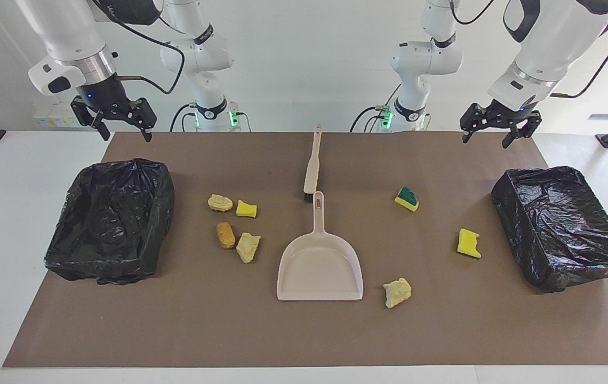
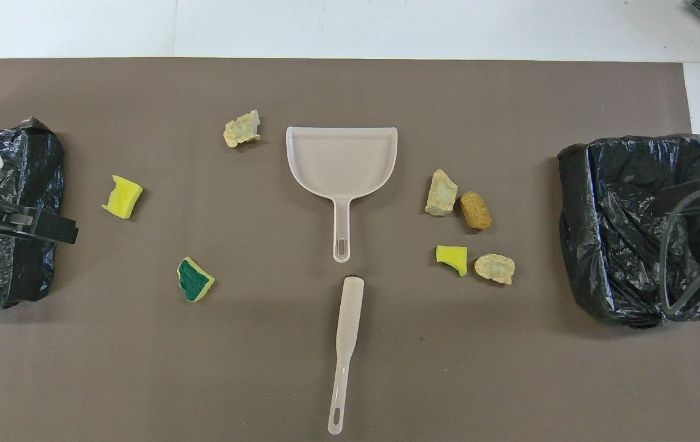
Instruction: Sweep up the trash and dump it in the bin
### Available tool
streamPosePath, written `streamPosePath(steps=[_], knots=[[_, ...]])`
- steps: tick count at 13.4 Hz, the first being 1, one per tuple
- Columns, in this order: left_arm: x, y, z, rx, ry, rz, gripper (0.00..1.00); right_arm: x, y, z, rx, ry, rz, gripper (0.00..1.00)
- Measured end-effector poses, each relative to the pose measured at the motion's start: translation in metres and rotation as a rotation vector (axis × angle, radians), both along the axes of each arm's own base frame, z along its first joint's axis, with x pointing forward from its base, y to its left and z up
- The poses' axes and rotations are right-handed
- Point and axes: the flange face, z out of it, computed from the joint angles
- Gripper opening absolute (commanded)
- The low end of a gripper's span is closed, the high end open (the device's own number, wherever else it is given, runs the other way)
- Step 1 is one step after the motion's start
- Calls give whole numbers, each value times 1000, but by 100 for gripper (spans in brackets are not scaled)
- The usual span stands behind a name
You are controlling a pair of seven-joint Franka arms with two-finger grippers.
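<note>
Dustpan laid mid-mat, brush lined up just nearer robots. Four scraps clustered toward right arm's end: yellow bit, two beige chunks, orange-brown lump. Green-topped wedge, yellow sponge, beige chunk scattered toward left arm's end. Black-lined bins set at both ends.

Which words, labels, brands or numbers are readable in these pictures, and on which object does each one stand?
None: no readable text appears in either view.
The dustpan, the brush, the two black bin bags and the scraps carry no visible print or label.
</note>
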Motion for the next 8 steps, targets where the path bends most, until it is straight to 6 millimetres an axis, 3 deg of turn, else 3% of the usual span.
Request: streamPosePath(steps=[8], knots=[[0, 0, 1, -1, -9, 0, 100, 0, 0, 0, 0, 0, 0, 100]])
